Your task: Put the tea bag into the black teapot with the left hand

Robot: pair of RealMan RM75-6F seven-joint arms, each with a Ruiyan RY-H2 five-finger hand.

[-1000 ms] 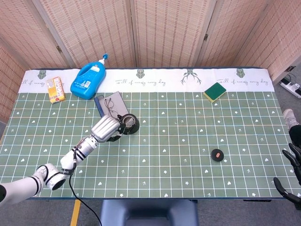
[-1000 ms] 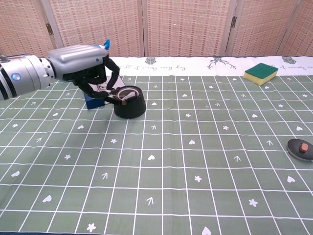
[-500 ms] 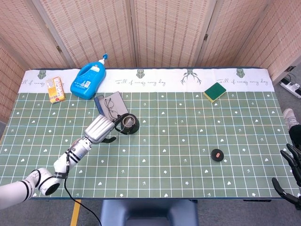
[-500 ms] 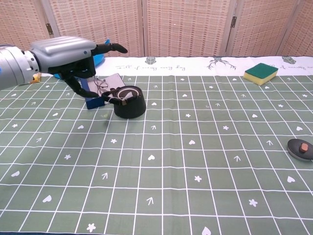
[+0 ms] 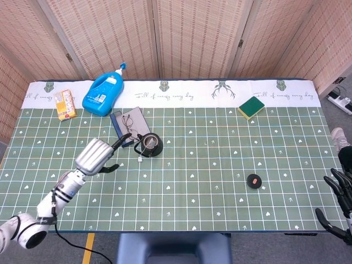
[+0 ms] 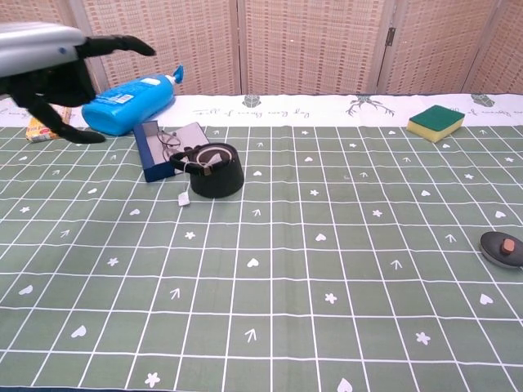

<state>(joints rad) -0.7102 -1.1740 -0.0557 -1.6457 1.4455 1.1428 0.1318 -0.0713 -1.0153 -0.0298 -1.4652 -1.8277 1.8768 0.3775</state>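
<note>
The left hand [image 5: 94,156] hangs above the table [image 5: 209,181] with fingers spread, holding nothing. Just to its right stands the teapot [image 6: 216,170]; the tea bag's tag [image 6: 185,198] lies on the cloth beside the pot, its string running up over the rim. The bag itself can be made out inside the pot. The right hand [image 5: 342,187] shows only at the far edge, fingers apart and empty.

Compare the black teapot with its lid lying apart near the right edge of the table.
The black teapot stands tall and open-topped, with a handle and a tag on a string hanging down its side; the lid is low and flat. The teapot sits left of centre by the glasses case; the lid lies far right, alone. The lid bears a small reddish knob; the teapot shows none. Both are round and black.
</note>
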